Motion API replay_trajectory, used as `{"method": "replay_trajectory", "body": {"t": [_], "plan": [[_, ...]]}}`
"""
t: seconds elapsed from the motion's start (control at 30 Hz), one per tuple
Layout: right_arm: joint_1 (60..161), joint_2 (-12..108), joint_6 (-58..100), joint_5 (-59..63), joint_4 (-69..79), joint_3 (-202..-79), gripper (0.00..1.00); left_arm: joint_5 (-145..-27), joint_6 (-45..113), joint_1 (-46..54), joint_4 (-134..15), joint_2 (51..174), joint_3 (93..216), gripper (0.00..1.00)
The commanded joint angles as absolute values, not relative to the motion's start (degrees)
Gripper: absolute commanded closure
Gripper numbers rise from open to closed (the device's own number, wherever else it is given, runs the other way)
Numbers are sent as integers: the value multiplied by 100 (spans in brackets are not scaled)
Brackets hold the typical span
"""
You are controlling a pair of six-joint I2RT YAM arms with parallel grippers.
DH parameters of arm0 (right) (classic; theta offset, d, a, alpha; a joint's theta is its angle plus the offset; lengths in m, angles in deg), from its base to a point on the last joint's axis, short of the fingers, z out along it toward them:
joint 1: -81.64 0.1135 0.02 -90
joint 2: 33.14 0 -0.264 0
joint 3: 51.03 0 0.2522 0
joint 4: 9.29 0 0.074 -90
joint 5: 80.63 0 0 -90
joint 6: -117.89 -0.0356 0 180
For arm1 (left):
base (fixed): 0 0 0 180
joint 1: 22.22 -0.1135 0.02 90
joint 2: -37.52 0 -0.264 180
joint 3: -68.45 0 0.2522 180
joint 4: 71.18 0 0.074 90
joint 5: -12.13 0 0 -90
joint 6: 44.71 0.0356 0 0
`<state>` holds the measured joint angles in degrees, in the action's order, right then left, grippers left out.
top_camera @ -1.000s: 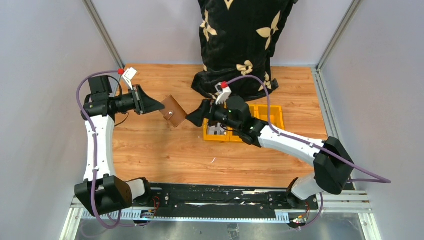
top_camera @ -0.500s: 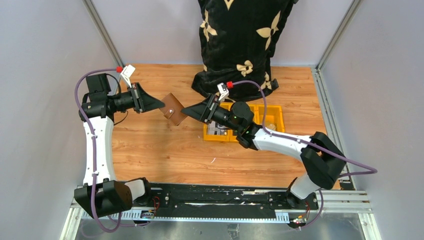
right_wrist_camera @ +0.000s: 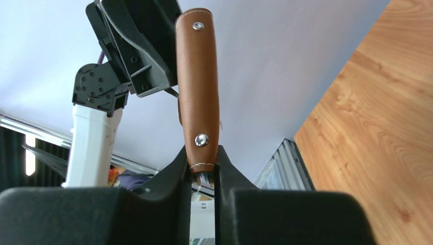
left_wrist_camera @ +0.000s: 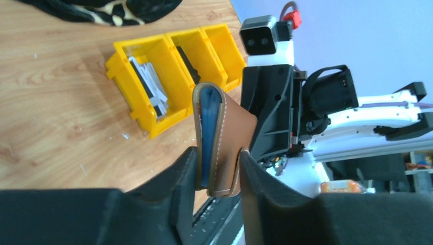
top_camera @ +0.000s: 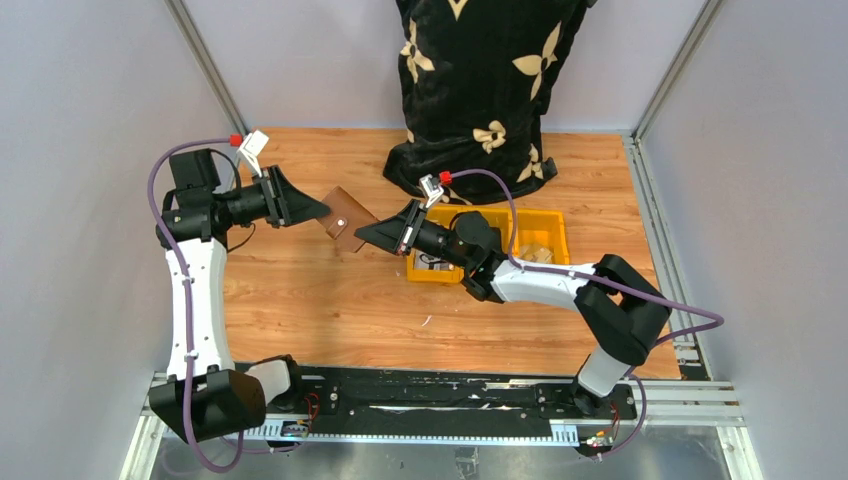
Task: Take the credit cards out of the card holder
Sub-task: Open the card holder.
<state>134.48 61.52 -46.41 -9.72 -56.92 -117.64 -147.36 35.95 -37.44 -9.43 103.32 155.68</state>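
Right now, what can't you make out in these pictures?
- Whether any cards sit in the card holder: left wrist view shows something blue inside, but not whether it's a card or lining.
- Whether the right pincer pinches a card inside the leather: right wrist view, the leather covers it.
- What the pale things in the rightmost yellow bin are: top view, right arm covers part, rest too small.

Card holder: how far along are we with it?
Done: some flat grey cards lie in the yellow plastic bin. In hand: the brown leather folding card holder hangs above the table, left end effector pinching one end, right end effector the other. Left: extracting any remaining cards; its contents can't be made out for sure.
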Motion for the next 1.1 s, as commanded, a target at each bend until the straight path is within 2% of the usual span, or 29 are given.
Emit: {"method": "replay_trajectory", "body": {"t": [0.0,0.03,0.07,0.13,0.27,0.37,0.43,0.53,0.83,1.07], "plan": [[13336,5860,-4367,-1431,-5430,-11961,98,-14622,3829,-3611,-890,10103,15302,40],[13261,5794,-4311,-1584,-5269,-11959,100,-14485,3952,-3542,-898,10024,15251,24],[13171,5739,-4217,-1793,-5087,-11975,100,-14348,4083,-3455,-906,9933,15208,14],[12941,5669,-3956,-2477,-4490,-12193,100,-14195,4350,-3188,-929,9754,15111,3],[12601,5803,-2410,-4458,-1922,-13426,100,-13737,4822,-2553,-943,9529,14930,0],[12588,5856,-6,-4544,1582,-14549,100,-13763,5116,-2300,-842,9523,14816,1],[12578,5890,958,-4266,2951,-14985,100,-13802,5299,-2132,-700,9558,14806,2],[12567,5900,1671,-4223,3938,-15335,100,-13681,5514,-1793,-556,9589,14749,5],[12592,6008,2731,-4109,5350,-16229,100,-13352,5980,-931,-188,9537,14590,23],[12850,6143,2971,-4074,5626,-16581,100,-13474,5943,-642,-176,9648,14494,54]]}}
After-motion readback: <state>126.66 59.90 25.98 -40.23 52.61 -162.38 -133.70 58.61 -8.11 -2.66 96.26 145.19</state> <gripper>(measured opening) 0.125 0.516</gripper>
